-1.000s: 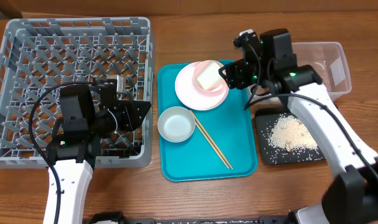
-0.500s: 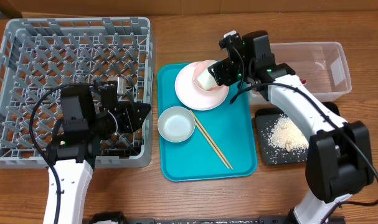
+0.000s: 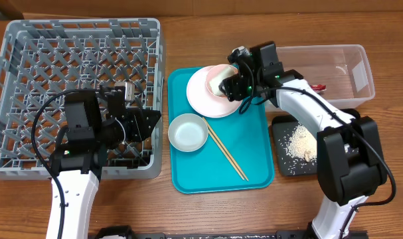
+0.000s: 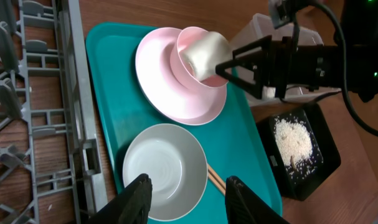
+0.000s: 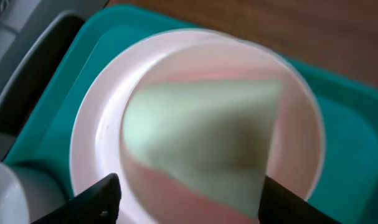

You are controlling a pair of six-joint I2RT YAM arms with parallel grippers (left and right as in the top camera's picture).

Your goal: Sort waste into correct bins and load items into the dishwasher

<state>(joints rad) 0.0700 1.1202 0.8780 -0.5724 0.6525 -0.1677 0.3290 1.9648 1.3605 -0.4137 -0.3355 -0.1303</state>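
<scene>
Small cup (image 4: 204, 55) lies tipped on side in smaller plate (image 3: 221, 69), atop large plate (image 4: 170, 93), on teal tray (image 4: 238, 143). Right gripper (image 5: 189, 190) open, fingers astride cup, not clamped. Best approach, by judgement: centre cup between fingers, close gently, lift straight up without dragging plates, carry to dish rack (image 3: 28, 66). Left gripper (image 4: 189, 193) open, empty, above bowl (image 4: 165, 163)

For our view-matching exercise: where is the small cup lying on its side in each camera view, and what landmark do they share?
Overhead: small cup upper centre, on the stacked plates.
Left wrist: small cup at top centre.
Right wrist: small cup blurred, filling the middle.
Shared landmark: teal tray under the plates.
</scene>
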